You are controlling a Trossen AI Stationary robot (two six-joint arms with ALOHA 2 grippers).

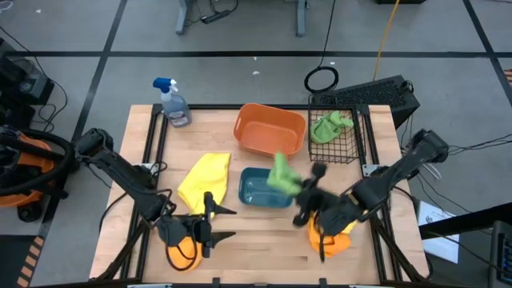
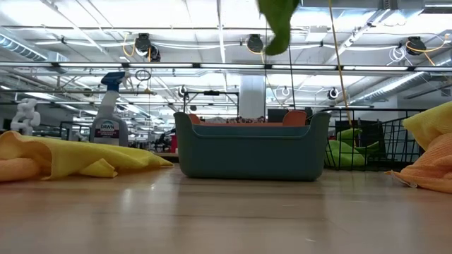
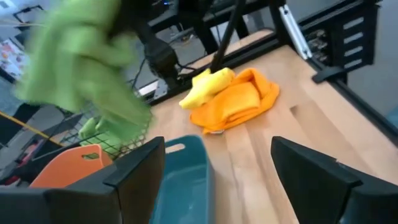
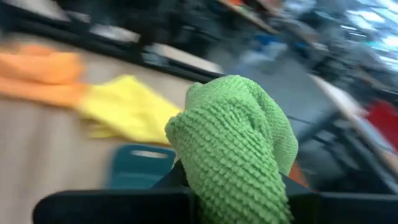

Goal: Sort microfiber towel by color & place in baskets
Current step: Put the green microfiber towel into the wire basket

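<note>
Sorting barely begun: one green towel [image 1: 330, 126] lies in the black wire basket [image 1: 358, 149], the right gripper [image 1: 306, 192] pinches a second green towel [image 1: 283, 176] above the teal tray [image 1: 254, 190], while yellow [image 1: 204, 177] and orange [image 1: 336, 240] towels remain on the table [image 1: 264, 240], the left gripper [image 1: 211, 223] spread open.

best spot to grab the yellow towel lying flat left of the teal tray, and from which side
Pinch the yellow towel from straight above at a raised fold; the low view shows it rumpled, not flat. Its edge toward the teal tray is thin and has bare wood beside it. The open left gripper sits nearest; the right gripper already holds a green towel.
</note>
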